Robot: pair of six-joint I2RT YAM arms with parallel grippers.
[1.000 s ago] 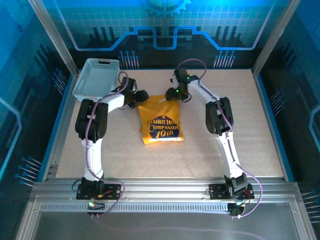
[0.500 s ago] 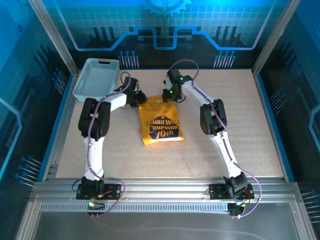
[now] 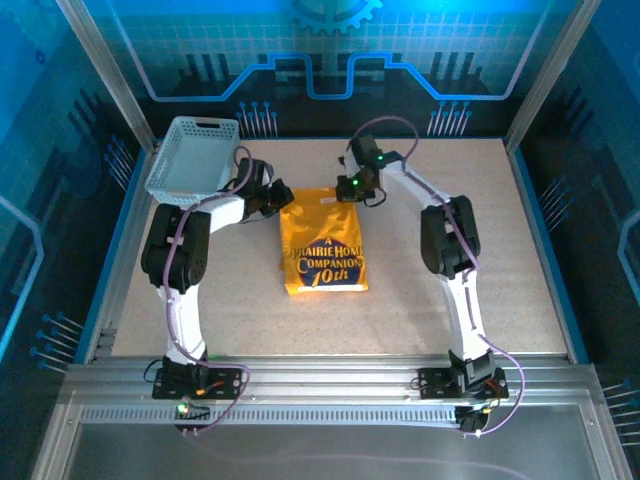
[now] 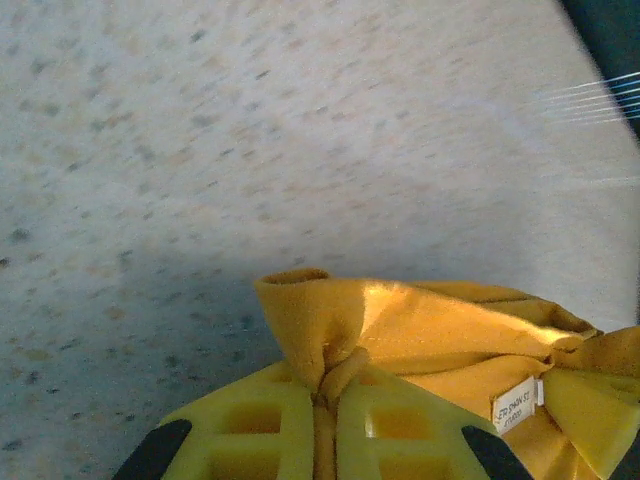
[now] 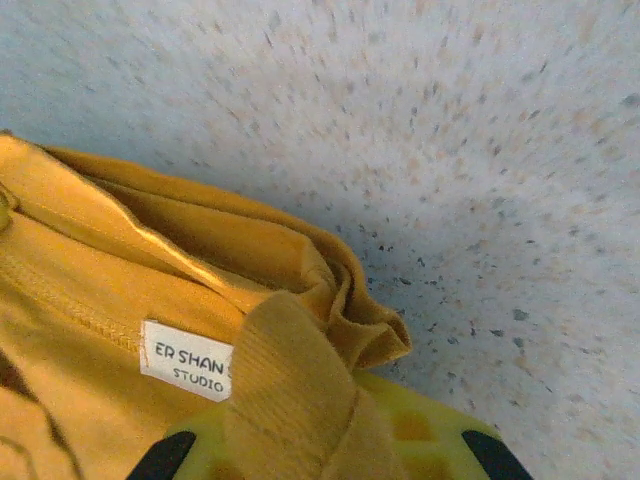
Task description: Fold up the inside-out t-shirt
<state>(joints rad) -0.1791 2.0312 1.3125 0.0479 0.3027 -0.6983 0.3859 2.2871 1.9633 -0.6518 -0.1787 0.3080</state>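
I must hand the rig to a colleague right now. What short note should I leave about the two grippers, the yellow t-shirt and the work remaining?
Left gripper: shut on the far left corner of the t-shirt.
Right gripper: shut on its far right corner, beside the white label.
Position: the t-shirt lies mid-table as a compact rectangle, print facing up; the grey basket stands apart at the far left.
Done: shirt already folded narrow; both far corners gripped.
Left: probably lift the far edge, bring it toward the near edge for one more fold, then release.
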